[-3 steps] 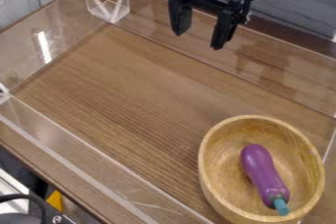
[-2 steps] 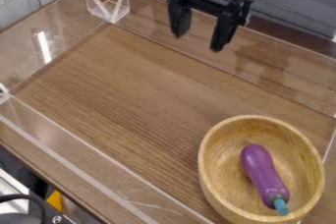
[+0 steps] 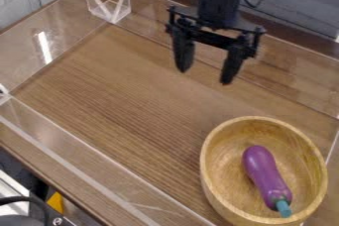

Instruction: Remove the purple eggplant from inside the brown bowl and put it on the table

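The purple eggplant (image 3: 267,177) lies inside the brown bowl (image 3: 225,142) at the lower right, its teal stem tip pointing toward the near rim. The bowl rests on the wood-grain table (image 3: 119,101). My gripper (image 3: 209,62) hangs above the table at the upper middle, pointing down, its two black fingers spread apart with nothing between them. It is well away from the bowl, up and to the left of it.
Low clear acrylic walls (image 3: 79,175) border the tabletop on all sides. A clear folded acrylic piece (image 3: 109,4) stands at the far left corner. Bare wood spreads left of the bowl.
The gripper has come down and toward the near side, slightly right, closer to the bowl. Its fingers stay spread. Eggplant and bowl have not moved.
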